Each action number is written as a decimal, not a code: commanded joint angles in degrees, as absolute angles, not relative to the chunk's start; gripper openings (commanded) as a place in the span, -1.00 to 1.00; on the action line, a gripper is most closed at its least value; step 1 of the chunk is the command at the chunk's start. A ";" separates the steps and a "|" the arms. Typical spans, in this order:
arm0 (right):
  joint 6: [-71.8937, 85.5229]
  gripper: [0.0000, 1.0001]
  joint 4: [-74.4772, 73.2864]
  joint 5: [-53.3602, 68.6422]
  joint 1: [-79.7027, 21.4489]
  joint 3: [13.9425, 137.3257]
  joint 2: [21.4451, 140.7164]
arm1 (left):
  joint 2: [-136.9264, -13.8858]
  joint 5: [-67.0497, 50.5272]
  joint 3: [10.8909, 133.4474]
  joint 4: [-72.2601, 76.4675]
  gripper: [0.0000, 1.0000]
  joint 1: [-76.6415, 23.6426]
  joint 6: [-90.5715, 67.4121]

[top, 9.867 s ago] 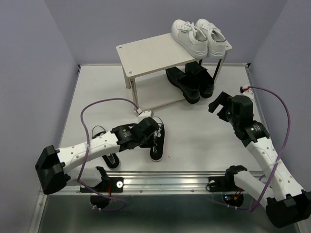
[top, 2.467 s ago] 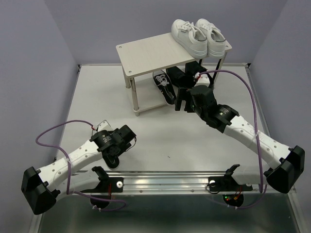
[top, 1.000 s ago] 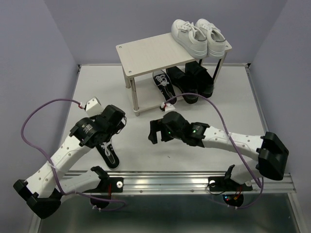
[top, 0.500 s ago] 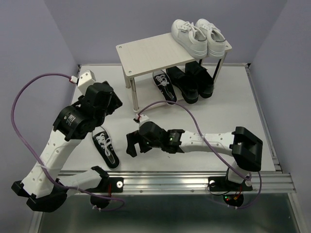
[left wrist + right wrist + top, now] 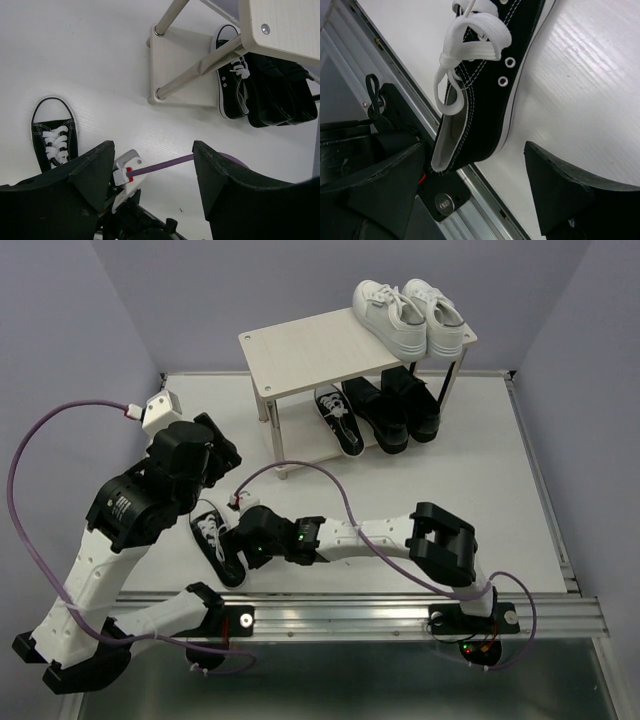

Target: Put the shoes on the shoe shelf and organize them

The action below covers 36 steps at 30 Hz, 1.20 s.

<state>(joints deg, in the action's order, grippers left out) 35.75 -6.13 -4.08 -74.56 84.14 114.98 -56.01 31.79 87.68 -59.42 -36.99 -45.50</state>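
One small black canvas sneaker [image 5: 213,538] [image 5: 487,90] [image 5: 52,134] lies on the table at the near left, toe pointing away from me. My right gripper [image 5: 238,550] [image 5: 476,186] stands open at its heel, one finger on each side, with a gap showing on the right. Raised above and behind that shoe, my left gripper [image 5: 222,452] [image 5: 152,172] is open and holds nothing. The shoe shelf [image 5: 310,350] [image 5: 177,70] carries white sneakers [image 5: 412,315] on top. Its lower tier holds black loafers [image 5: 395,410] [image 5: 280,92] and the other canvas sneaker [image 5: 337,418] [image 5: 231,80].
A metal rail [image 5: 350,615] [image 5: 485,200] runs along the near table edge, just behind the loose sneaker's heel. Purple cables [image 5: 300,468] loop off both arms. Violet walls close in the table on three sides.
My right arm swept left from the shelf to the loose sneaker's heel, and its jaws narrowed. My left arm lifted up and back off the other canvas sneaker, which is now on the shelf.
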 commanded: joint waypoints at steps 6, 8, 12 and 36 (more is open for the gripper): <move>35.07 -0.25 -9.05 -5.01 -75.15 91.85 122.34 | -53.44 32.96 85.87 -59.68 0.50 -36.83 -46.23; 34.89 -0.65 -9.58 -5.71 -75.67 91.93 121.65 | -52.83 33.22 85.70 -59.68 0.50 -36.83 -46.32; 33.67 -0.99 -7.56 -11.94 -75.67 87.29 115.68 | -52.30 33.66 85.25 -59.85 0.50 -36.83 -46.41; 31.29 -0.99 -18.97 -25.58 -69.79 48.08 74.88 | -53.79 33.31 81.30 -55.20 0.50 -36.74 -45.44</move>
